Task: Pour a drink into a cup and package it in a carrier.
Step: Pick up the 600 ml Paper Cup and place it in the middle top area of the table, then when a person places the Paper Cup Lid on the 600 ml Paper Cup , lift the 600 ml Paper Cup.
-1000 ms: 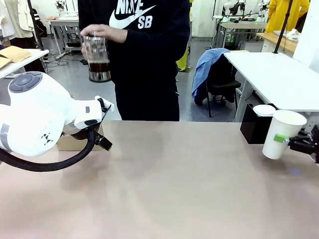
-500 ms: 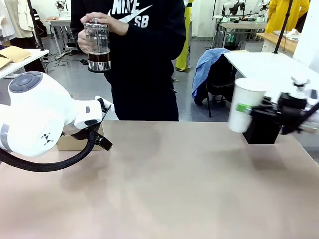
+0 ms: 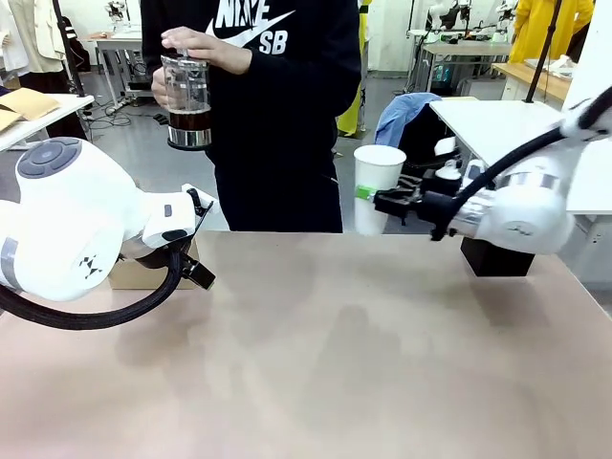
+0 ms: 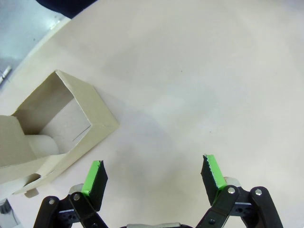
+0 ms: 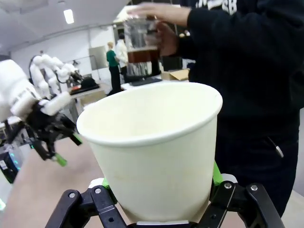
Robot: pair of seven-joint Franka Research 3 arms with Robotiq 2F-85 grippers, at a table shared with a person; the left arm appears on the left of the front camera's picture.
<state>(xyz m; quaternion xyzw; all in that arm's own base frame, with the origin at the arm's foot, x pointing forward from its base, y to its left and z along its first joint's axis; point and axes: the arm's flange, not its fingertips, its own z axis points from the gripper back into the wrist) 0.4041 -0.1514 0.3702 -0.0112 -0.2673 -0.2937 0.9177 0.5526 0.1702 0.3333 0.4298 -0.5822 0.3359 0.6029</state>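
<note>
Between the right jaws, clamped on its lower wall: the cup [image 3: 379,177], swung in from the table's [image 3: 335,373] right edge toward the drink [image 3: 189,121] in the person's jug [image 3: 186,81]; pouring can follow. Left jaws gape, empty; beside them cardboard, probably the carrier [image 4: 71,152].

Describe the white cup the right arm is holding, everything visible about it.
The cup is tall, plain white paper, tapering toward its base, with a rolled rim and no lid or print. It hangs upright above the table's far edge, in front of the person. The right gripper is shut on it, the jaws' green pads pressing opposite sides of the wall about mid-height. Nothing else touches it. The inner wall that shows looks clean; the bottom is hidden.
</note>
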